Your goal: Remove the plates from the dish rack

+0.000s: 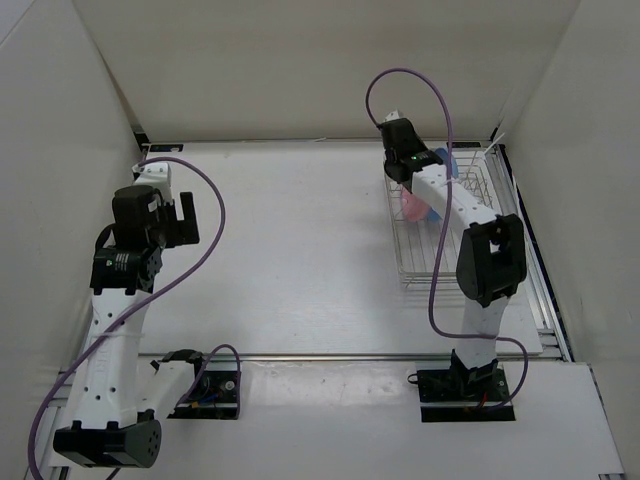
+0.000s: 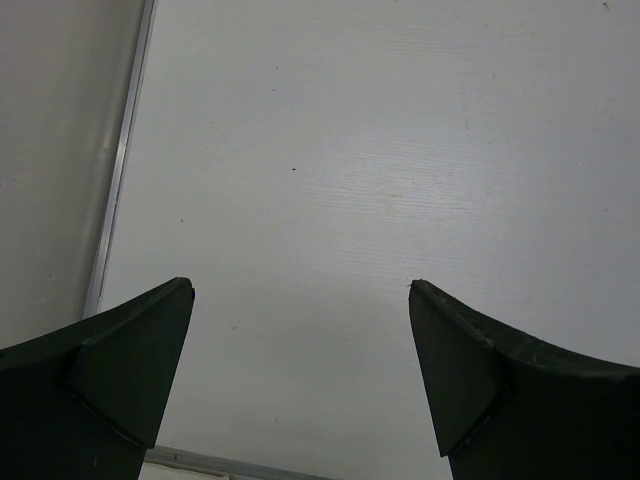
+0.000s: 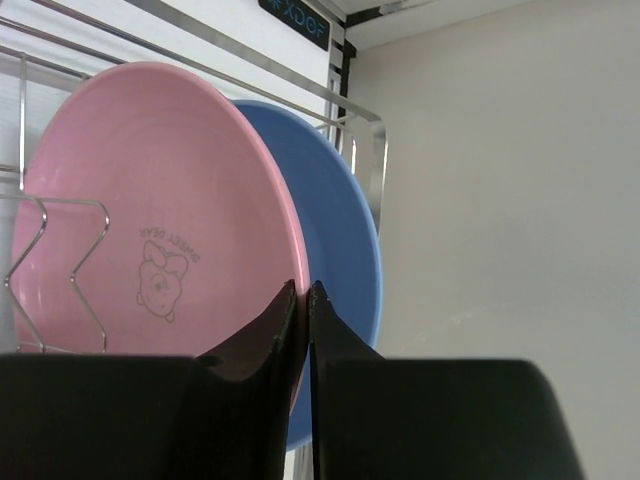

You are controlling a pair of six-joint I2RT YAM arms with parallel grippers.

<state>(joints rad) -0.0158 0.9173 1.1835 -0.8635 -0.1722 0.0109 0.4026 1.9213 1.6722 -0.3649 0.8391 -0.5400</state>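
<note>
Nearest us, well to the left of the dish rack point(image 1: 420, 268), the left gripper point(image 2: 300, 290) is hanging over bare white table point(image 2: 350, 150). Its two dark fingers point(image 2: 130, 360) are spreading wide apart and holding nothing at all.

Moving further out and across, the rack itself is sitting at the table's far right corner, close against the side wall point(image 3: 500, 200). The right arm point(image 1: 457, 203) is reaching over the rack's near end and down into its far half.

And there it is: the right gripper point(image 3: 301, 298) is pinching in tight, with only a sliver showing between its fingertips point(image 3: 280, 318). The rim of the pink plate point(image 3: 150, 190) is running straight into that sliver, so the gripper is clamping the pink plate by its edge.

That plate is standing on edge inside the rack, showing a small cartoon print point(image 3: 165, 272) on its face. Just behind it, deeper in the rack and overlapping it, the light blue plate point(image 3: 345, 230) is standing on edge too. Whether the two are touching, I cannot tell.
</note>
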